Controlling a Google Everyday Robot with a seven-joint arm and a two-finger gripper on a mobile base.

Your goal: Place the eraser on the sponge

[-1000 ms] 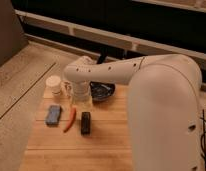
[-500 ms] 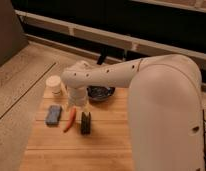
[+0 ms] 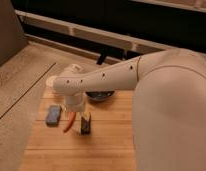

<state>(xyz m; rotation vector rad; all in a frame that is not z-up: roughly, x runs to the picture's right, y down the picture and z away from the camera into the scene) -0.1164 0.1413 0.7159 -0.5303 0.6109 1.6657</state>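
Wooden table [image 3: 111, 145] is topped w/ eraser [image 3: 86, 125] near its middle, laid flat just right of carrot [image 3: 69, 121]. Gripper [image 3: 84, 116] is held high over eraser, jaws wide, no grip seen. Sponge [image 3: 53, 115] is laid left of carrot, apart from eraser. Bowl [image 3: 100, 95] is set behind arm.

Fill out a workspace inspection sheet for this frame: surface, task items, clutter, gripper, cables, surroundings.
Surface: wooden table, planked top.
Job's things: eraser lies on the table, right of the sponge, not touching it.
Clutter: orange carrot piece between those two; white jar partly behind the arm; dark bowl at the back.
Grippers: gripper open, high over the eraser; eraser not lifted.
Cables: nothing seen.
Surroundings: speckled floor on the left; dark railed wall behind.
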